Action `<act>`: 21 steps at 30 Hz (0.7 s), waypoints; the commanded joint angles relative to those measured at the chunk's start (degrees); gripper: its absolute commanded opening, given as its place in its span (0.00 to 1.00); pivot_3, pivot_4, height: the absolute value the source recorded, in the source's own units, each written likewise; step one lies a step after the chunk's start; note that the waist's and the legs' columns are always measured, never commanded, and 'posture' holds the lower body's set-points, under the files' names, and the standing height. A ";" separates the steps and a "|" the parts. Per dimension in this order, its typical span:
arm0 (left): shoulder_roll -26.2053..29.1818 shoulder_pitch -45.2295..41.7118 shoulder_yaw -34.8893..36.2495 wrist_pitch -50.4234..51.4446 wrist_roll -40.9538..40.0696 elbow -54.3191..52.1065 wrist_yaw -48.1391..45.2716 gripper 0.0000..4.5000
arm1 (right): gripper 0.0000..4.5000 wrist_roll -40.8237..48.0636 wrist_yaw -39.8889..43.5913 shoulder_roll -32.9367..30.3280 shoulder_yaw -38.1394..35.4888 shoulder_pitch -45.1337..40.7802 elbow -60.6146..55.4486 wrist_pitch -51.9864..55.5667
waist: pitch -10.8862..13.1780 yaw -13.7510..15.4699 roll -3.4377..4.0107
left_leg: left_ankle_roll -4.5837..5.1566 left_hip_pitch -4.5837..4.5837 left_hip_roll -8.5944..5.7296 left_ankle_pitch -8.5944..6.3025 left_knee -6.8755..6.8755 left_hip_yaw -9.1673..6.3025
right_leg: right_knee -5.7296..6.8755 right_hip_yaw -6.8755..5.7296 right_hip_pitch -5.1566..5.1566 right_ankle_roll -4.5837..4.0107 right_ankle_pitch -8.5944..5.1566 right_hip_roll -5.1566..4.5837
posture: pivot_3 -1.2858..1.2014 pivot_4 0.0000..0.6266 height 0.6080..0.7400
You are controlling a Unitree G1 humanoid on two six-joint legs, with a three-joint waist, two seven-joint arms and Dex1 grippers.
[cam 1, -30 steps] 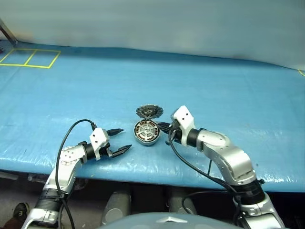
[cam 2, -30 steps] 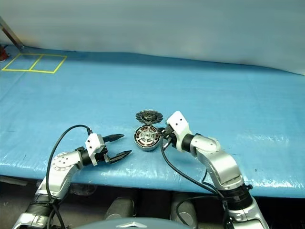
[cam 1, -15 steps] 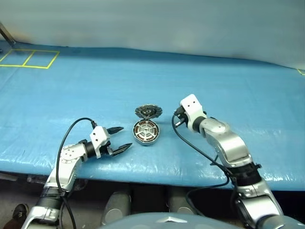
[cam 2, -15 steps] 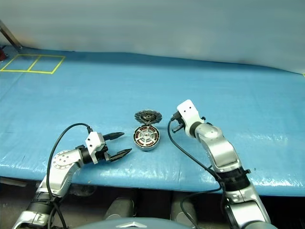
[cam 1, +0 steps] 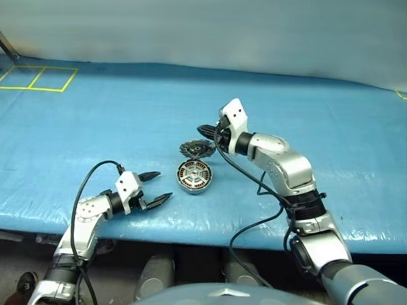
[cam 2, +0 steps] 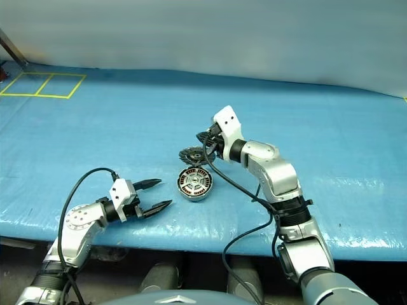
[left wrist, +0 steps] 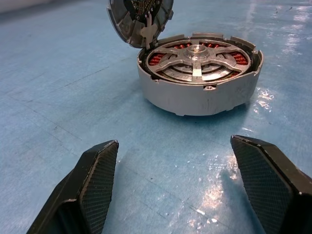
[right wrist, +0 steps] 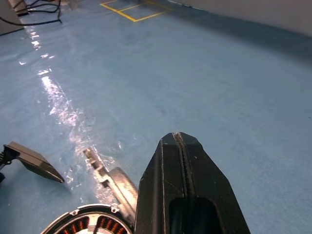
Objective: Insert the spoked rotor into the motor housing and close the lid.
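On blue sheet, motor housing (left wrist: 197,80) — spoked rotor (left wrist: 195,53) seated, copper showing.

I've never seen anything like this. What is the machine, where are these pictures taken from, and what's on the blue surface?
It is a two-armed robot. Two pictures look down from its head; the other two look out from each wrist. On the blue table sits a motor housing with the rotor inside. Its lid stands open behind it. The left tool is open and empty, near the housing. The right tool is shut, holding nothing, above the lid.
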 commanded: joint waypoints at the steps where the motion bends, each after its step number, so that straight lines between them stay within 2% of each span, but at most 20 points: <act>1: 0.17 0.31 1.03 -0.58 -0.57 -1.85 0.39 0.89 | 0.00 1.81 1.36 -1.03 1.59 2.59 -7.44 2.54 | 0.00 0.03 0.00 | 0.00 0.00 0.00 0.00 0.00 0.00 | 0.00 0.00 0.00 -0.01 0.00 0.00 | 0.52 0.24 1.00; 10: -0.05 0.46 0.77 -0.26 -0.76 -2.03 0.24 0.89 | 0.00 1.57 -0.31 -1.48 5.29 10.16 -12.99 6.00 | -0.01 0.00 -0.01 | -0.01 0.04 0.02 0.00 0.00 0.02 | 0.03 0.00 0.01 -0.17 -0.10 0.00 | 0.52 0.24 1.00; 14: 0.18 0.12 0.87 -0.14 -0.77 -1.89 0.04 0.89 | 0.00 1.56 -2.66 0.24 7.07 13.86 -14.42 7.44 | -0.01 -0.02 -0.01 | -0.01 0.03 0.02 0.01 0.00 0.04 | 0.02 0.01 0.00 -0.17 -0.10 -0.01 | 0.52 0.24 1.00; 21: 0.31 -0.02 0.73 0.04 -0.73 -1.95 -0.15 0.89 | 0.00 0.83 -4.93 1.41 7.95 16.00 -12.49 7.10 | -0.01 0.00 -0.01 | -0.03 0.04 0.02 0.01 0.02 0.04 | 0.02 0.01 0.02 -0.19 -0.12 -0.01 | 0.52 0.24 1.00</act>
